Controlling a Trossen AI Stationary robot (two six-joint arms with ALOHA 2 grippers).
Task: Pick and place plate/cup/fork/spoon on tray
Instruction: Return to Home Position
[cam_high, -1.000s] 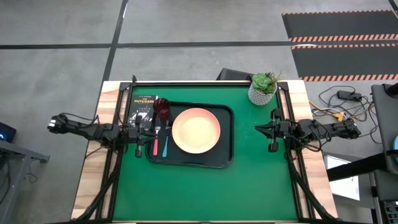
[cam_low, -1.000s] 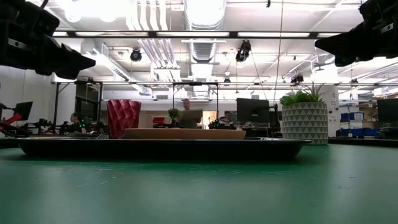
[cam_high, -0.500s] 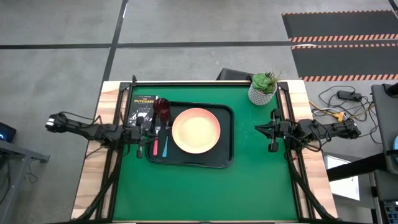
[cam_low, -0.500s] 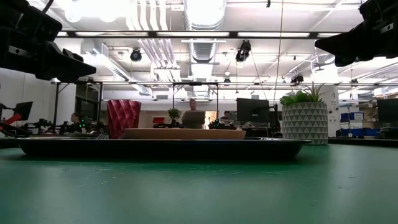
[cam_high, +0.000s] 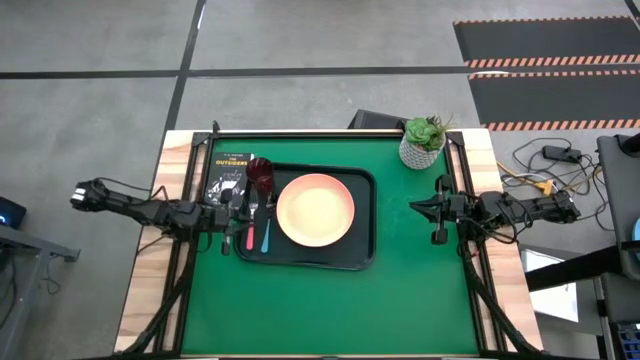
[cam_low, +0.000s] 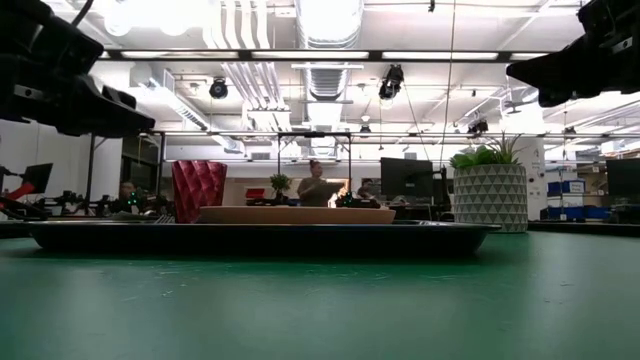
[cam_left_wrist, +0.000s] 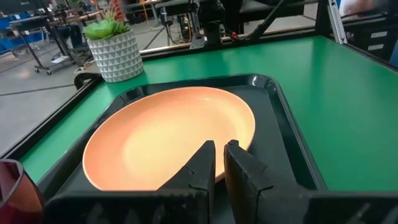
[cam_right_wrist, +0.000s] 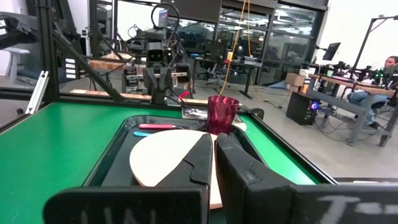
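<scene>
The black tray (cam_high: 360, 250) lies mid-table. The peach plate (cam_high: 315, 210) lies flat in it. The maroon cup (cam_high: 261, 172) stands upright in its far left corner. The pink-handled fork (cam_high: 250, 234) and blue-handled spoon (cam_high: 266, 236) lie side by side along its left side. My left gripper (cam_high: 236, 213) hangs shut and empty above the tray's left rim; in the left wrist view (cam_left_wrist: 219, 152) it points at the plate (cam_left_wrist: 168, 137). My right gripper (cam_high: 414, 208) is shut and empty, right of the tray, above the mat (cam_right_wrist: 214, 140).
A white pot with a green plant (cam_high: 423, 142) stands at the far right of the mat. A small black book (cam_high: 228, 168) lies by the tray's far left corner. Bare green mat (cam_high: 330, 310) stretches in front of the tray. People stand in the room beyond (cam_low: 318, 185).
My left arm has come down a little, still shut. The things in the tray have kept still.
</scene>
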